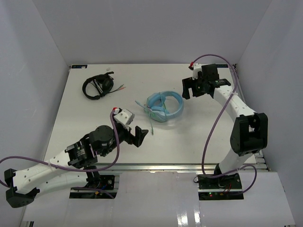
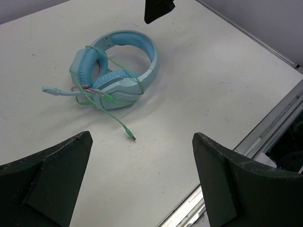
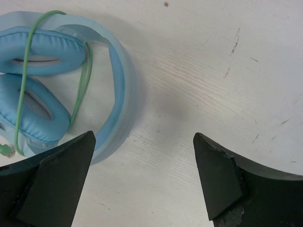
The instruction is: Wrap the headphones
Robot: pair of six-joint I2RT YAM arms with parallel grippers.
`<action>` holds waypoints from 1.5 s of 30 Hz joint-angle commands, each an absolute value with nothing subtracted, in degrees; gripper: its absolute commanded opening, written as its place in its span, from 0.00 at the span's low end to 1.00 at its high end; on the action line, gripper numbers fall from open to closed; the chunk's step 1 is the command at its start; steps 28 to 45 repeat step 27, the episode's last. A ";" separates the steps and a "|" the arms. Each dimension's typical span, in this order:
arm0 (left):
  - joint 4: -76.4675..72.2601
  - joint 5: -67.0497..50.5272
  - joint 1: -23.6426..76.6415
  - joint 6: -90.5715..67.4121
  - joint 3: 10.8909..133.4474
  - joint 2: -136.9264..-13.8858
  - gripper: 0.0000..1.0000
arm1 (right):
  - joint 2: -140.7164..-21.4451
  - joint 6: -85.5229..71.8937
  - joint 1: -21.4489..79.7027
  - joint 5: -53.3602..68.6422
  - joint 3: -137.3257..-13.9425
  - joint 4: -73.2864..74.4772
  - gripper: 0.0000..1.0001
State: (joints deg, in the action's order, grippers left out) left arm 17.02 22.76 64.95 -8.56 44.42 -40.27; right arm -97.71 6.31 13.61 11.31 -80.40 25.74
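Top external shows white walls point(image 1: 156, 33), white table point(image 1: 199, 137) holding headphones point(image 1: 164, 107); left gripper point(image 1: 141, 135), right gripper point(image 1: 191, 90) both released.

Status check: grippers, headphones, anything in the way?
Left gripper open, empty. Right gripper open, empty. Headphones flat mid-table, cable looped round them, plug trailing loose. Black headphones far left, well apart.

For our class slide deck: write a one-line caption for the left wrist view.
Open left pincer hovers over the table, facing light blue headphones with green cable looped around them.
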 commanded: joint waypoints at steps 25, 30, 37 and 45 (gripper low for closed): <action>27.16 24.69 64.78 -28.99 37.42 -23.03 0.98 | -46.24 5.64 9.13 2.14 -47.83 22.07 0.90; 27.02 24.23 64.78 -28.36 36.65 -23.03 0.98 | -46.58 6.11 8.59 7.46 -48.66 22.66 0.90; 27.02 24.23 64.78 -28.36 36.65 -23.03 0.98 | -46.58 6.11 8.59 7.46 -48.66 22.66 0.90; 27.02 24.23 64.78 -28.36 36.65 -23.03 0.98 | -46.58 6.11 8.59 7.46 -48.66 22.66 0.90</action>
